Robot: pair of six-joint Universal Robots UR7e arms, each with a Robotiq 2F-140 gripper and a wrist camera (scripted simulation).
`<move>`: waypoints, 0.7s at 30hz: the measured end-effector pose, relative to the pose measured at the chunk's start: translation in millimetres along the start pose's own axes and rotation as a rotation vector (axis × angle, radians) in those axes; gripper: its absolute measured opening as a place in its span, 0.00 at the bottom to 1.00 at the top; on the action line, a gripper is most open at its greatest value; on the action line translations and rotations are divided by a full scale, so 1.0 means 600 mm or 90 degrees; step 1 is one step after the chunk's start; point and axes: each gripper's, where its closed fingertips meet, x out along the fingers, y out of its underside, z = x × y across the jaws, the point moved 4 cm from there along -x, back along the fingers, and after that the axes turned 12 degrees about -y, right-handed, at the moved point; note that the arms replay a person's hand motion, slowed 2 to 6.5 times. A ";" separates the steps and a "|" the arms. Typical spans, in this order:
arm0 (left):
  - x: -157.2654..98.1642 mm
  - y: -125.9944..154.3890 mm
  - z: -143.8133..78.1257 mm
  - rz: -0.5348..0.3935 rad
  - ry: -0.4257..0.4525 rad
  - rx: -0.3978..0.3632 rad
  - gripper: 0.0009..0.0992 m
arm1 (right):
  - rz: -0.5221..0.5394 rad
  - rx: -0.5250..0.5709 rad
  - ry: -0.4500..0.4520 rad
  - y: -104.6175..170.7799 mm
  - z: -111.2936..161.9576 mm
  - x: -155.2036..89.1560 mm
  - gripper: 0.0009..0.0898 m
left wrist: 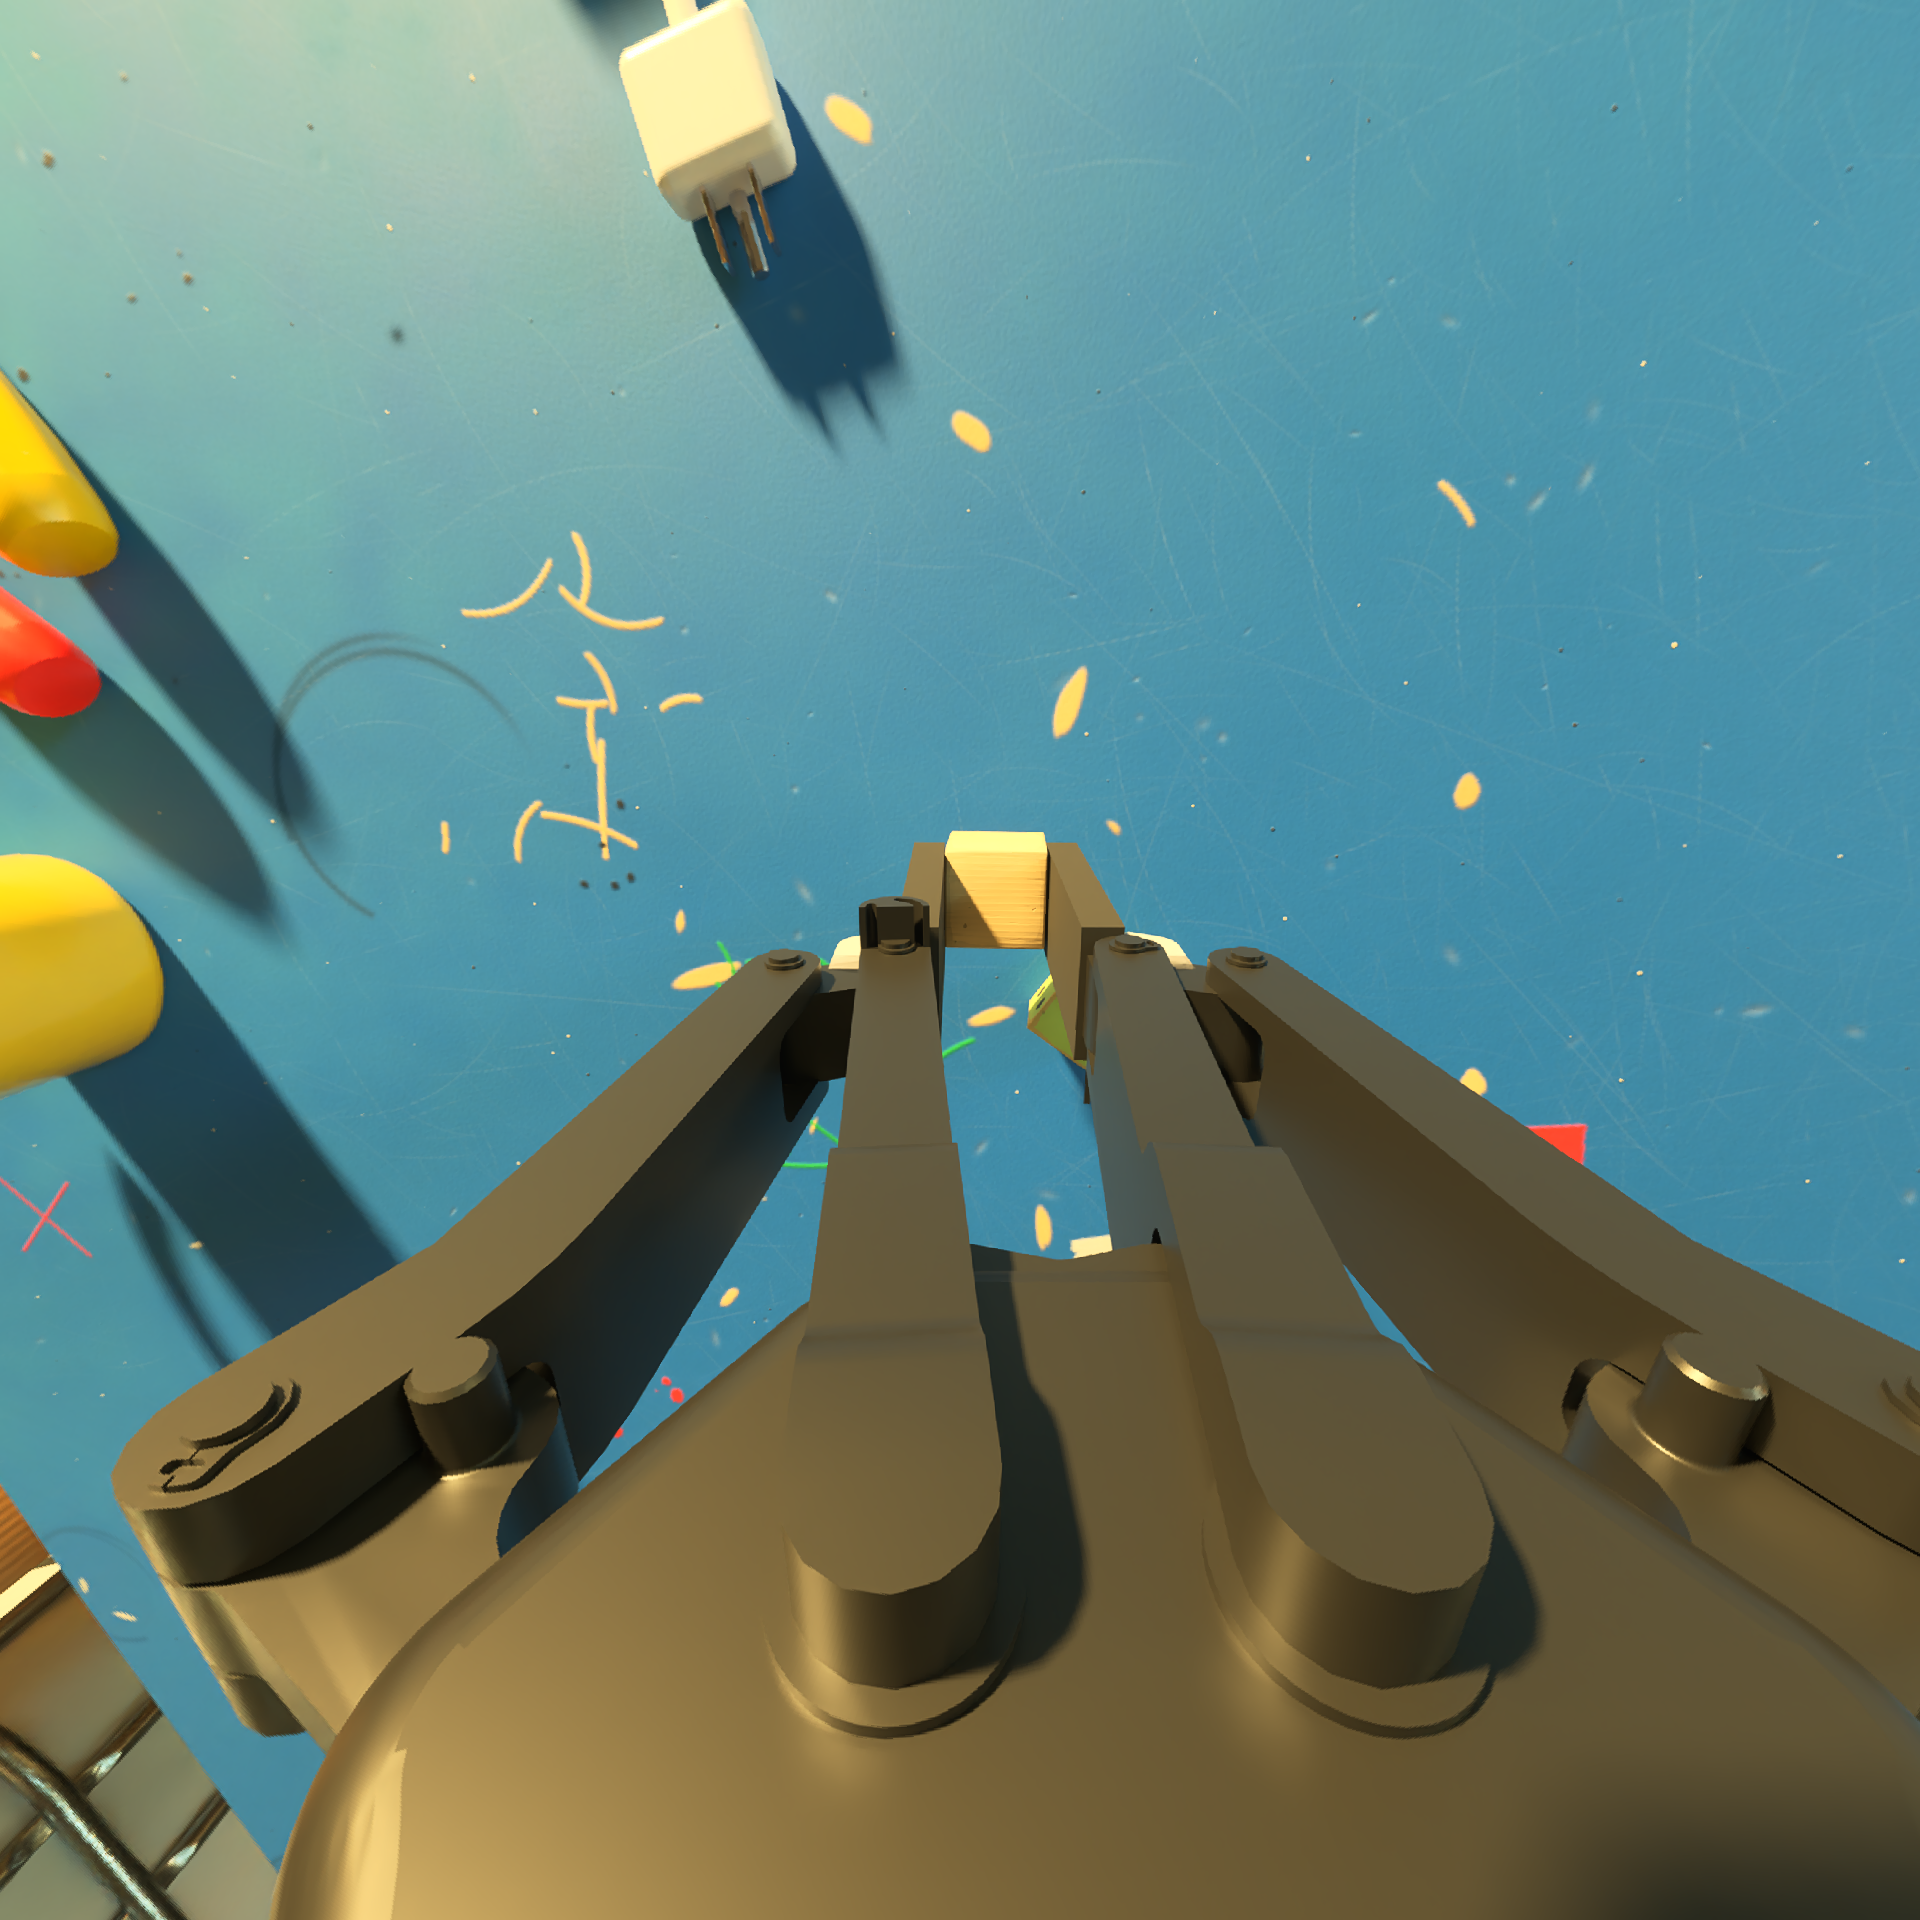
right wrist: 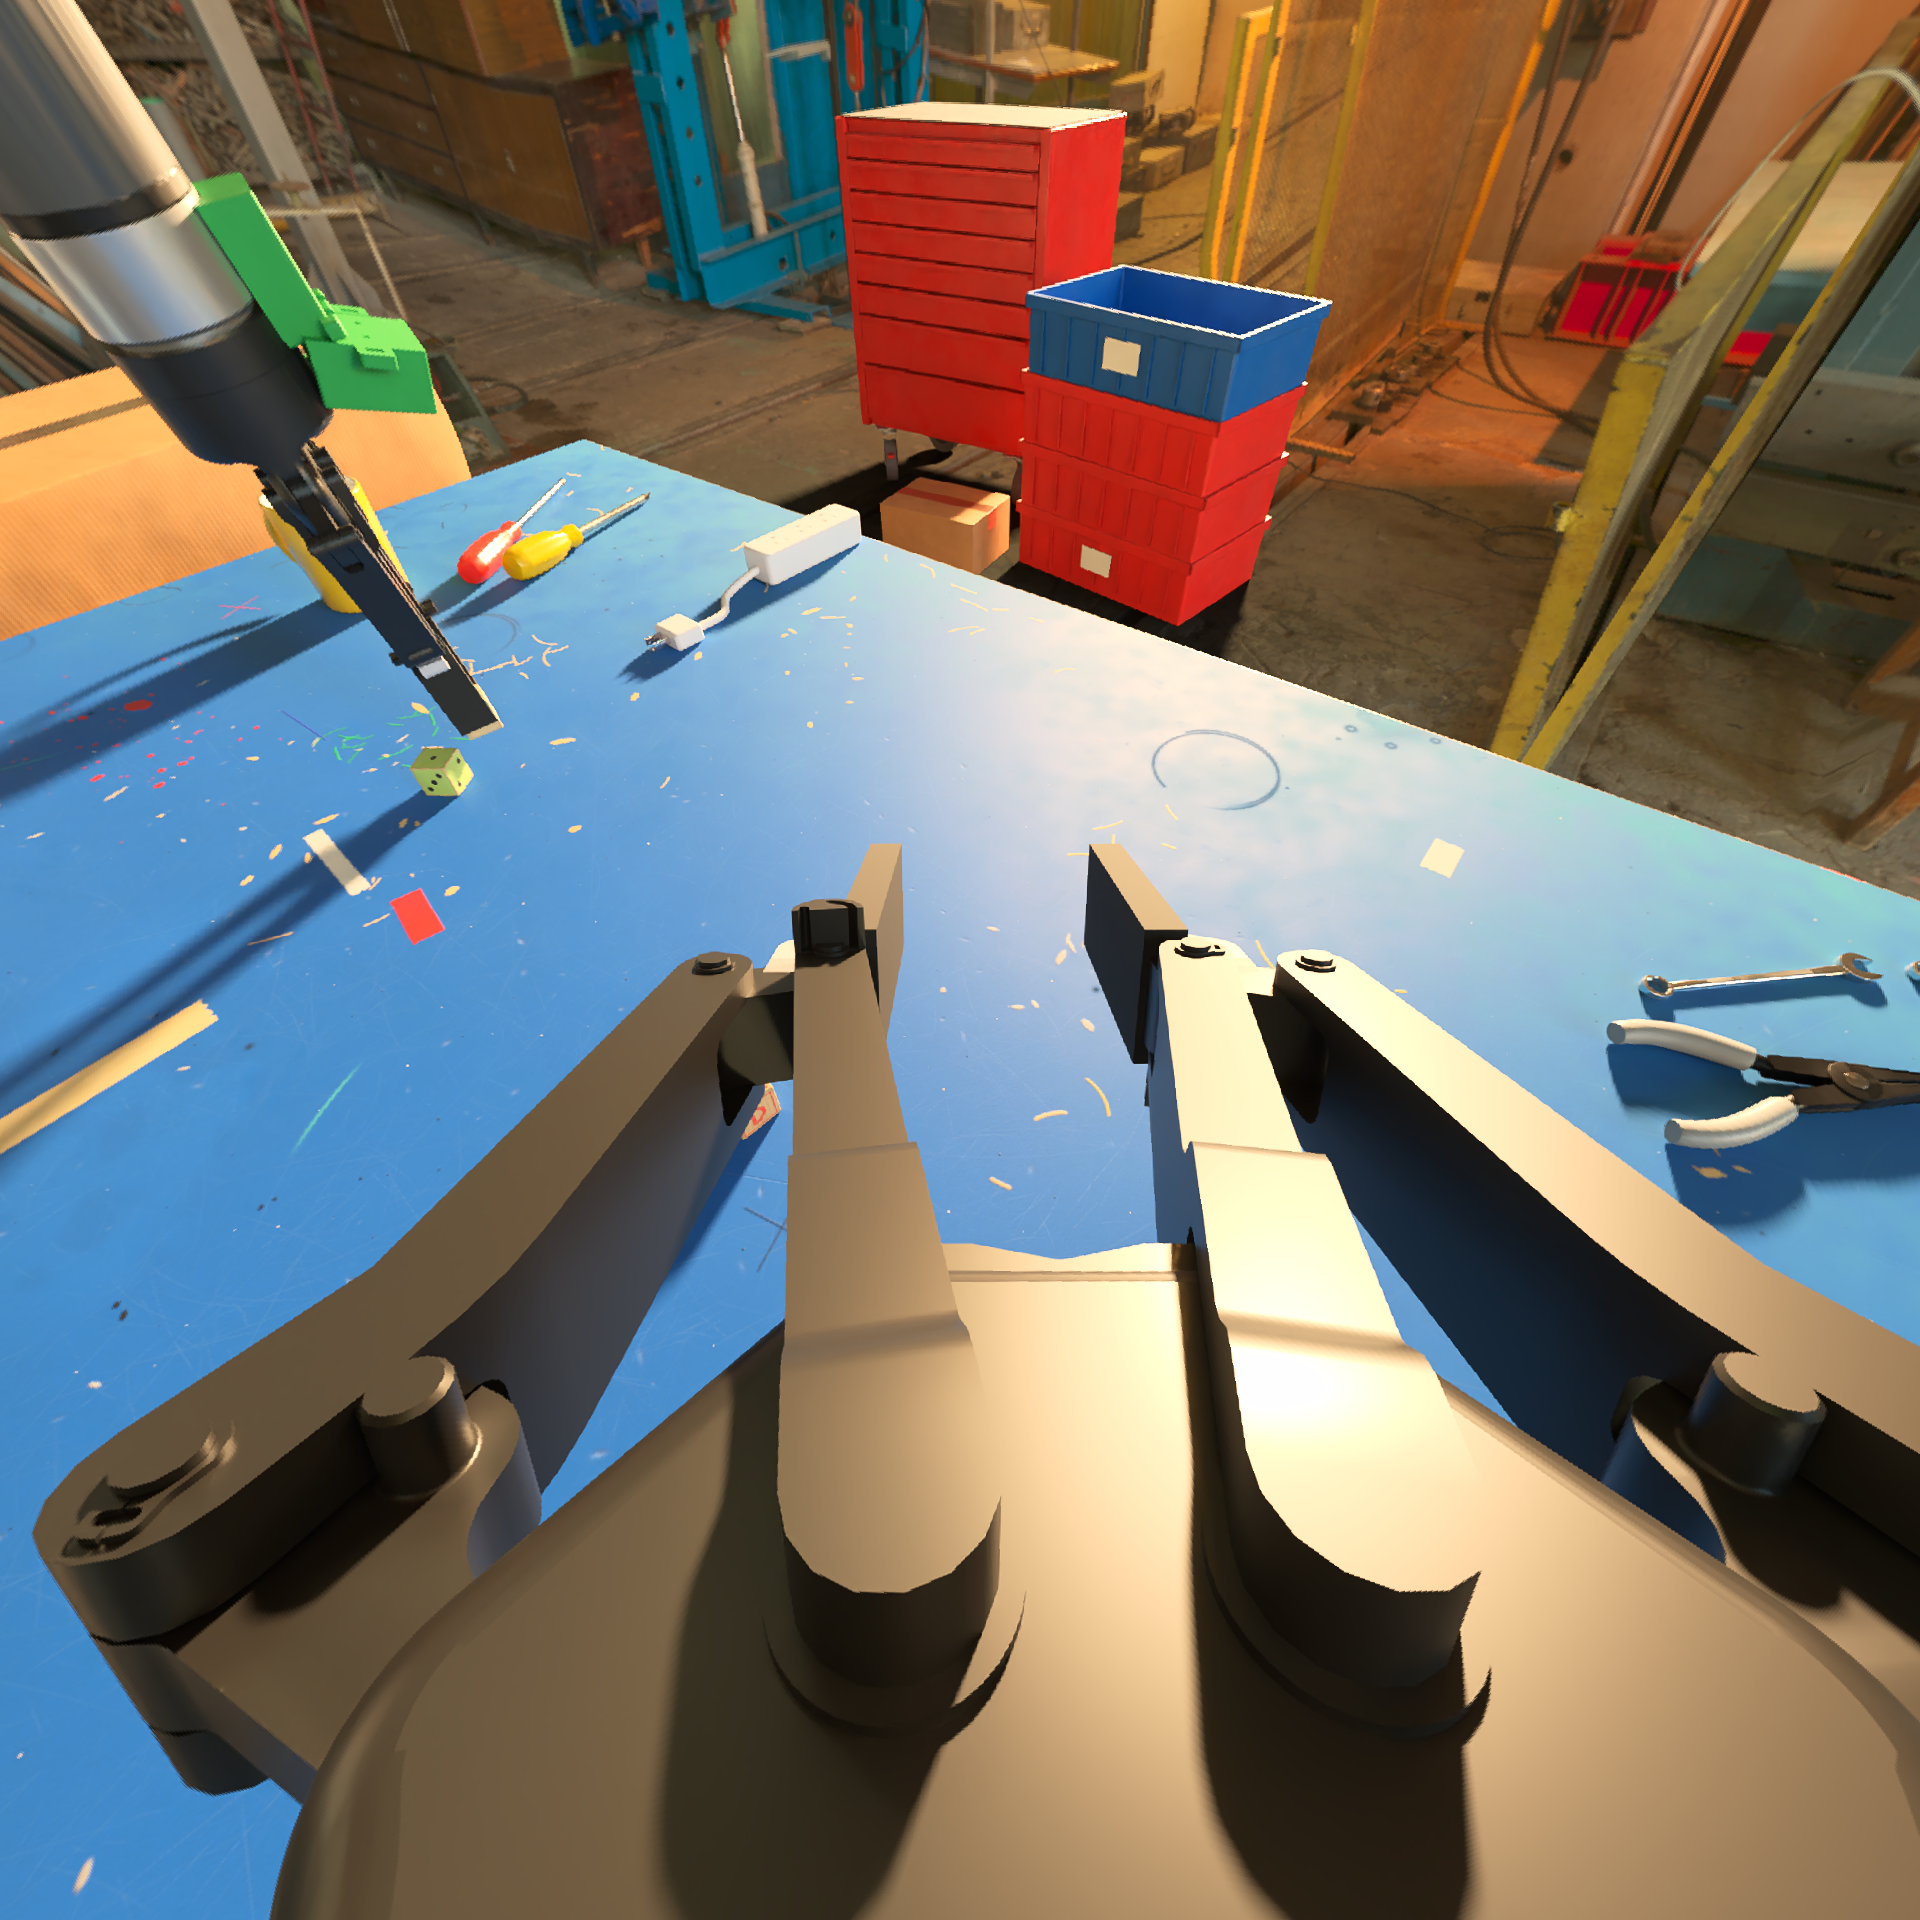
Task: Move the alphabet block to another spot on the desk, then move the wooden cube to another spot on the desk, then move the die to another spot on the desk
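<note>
My left gripper [left wrist: 994, 868] is shut on the pale wooden cube [left wrist: 992, 904] and holds it above the blue desk [left wrist: 1455, 727]. The yellow-green die [left wrist: 1047, 1013] lies on the desk just below, mostly hidden by my right finger. In the right wrist view the left gripper [right wrist: 473, 719] hangs tilted over the die [right wrist: 442, 772], with only a sliver of the cube showing at its tips. My right gripper [right wrist: 992, 894] is open and empty above the desk's middle. A corner of the alphabet block [right wrist: 764, 1114] peeks out behind its left finger.
A white plug [left wrist: 712, 109] and its power strip [right wrist: 800, 542] lie at the far side. Red and yellow screwdrivers [right wrist: 525, 549] lie at the far left. Pliers [right wrist: 1766, 1081] and a wrench [right wrist: 1756, 977] lie at the right. Red crates [right wrist: 1143, 488] stand beyond the desk edge.
</note>
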 end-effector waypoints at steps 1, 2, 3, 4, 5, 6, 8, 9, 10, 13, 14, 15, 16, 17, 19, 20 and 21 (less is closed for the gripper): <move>-0.003 0.000 0.001 -0.003 -0.001 -0.001 0.25 | 0.000 0.000 0.000 0.000 0.000 0.000 0.53; -0.007 0.000 0.003 -0.007 -0.003 -0.003 0.25 | 0.001 0.000 0.001 0.000 0.000 0.000 0.53; -0.010 0.001 0.005 -0.011 -0.004 -0.005 0.25 | 0.001 0.000 0.001 0.000 0.000 0.000 0.53; -0.015 0.001 0.006 -0.015 -0.005 -0.007 0.25 | 0.001 -0.001 0.001 0.000 0.000 0.000 0.53; -0.019 0.001 0.008 -0.021 -0.007 -0.010 0.25 | 0.001 -0.001 0.001 0.000 0.000 0.000 0.53; -0.024 0.001 0.010 -0.026 -0.008 -0.013 0.25 | 0.001 -0.001 0.001 0.000 0.000 0.000 0.53; -0.034 0.001 0.014 -0.038 -0.010 -0.019 0.25 | 0.001 0.000 0.001 0.001 0.000 0.000 0.53; -0.040 0.001 0.015 -0.045 -0.010 -0.022 0.25 | 0.001 0.000 0.002 0.001 0.000 0.001 0.53; -0.046 0.001 0.017 -0.053 -0.010 -0.024 0.25 | 0.001 0.000 0.002 0.001 -0.001 0.001 0.53; -0.067 0.001 0.020 -0.079 -0.008 -0.033 0.25 | 0.002 0.000 0.002 0.001 -0.001 0.001 0.53; -0.075 0.001 0.021 -0.090 -0.006 -0.035 0.25 | 0.002 0.001 0.002 0.001 -0.001 0.001 0.53; -0.083 0.000 0.021 -0.101 -0.004 -0.037 0.25 | 0.002 0.001 0.002 0.001 -0.001 0.001 0.53; -0.091 0.000 0.022 -0.113 -0.001 -0.040 0.25 | 0.002 0.001 0.002 0.001 -0.001 0.001 0.53; -0.100 0.000 0.021 -0.126 0.002 -0.042 0.25 | 0.003 0.001 0.002 0.002 -0.002 0.001 0.53; -0.119 -0.002 0.019 -0.158 0.012 -0.044 0.25 | 0.003 0.001 0.003 0.002 -0.002 0.001 0.53; -0.129 -0.003 0.018 -0.174 0.017 -0.044 0.25 | 0.003 0.001 0.003 0.002 -0.002 0.001 0.53; -0.139 -0.004 0.017 -0.192 0.022 -0.045 0.25 | 0.003 0.001 0.003 0.002 -0.002 0.001 0.52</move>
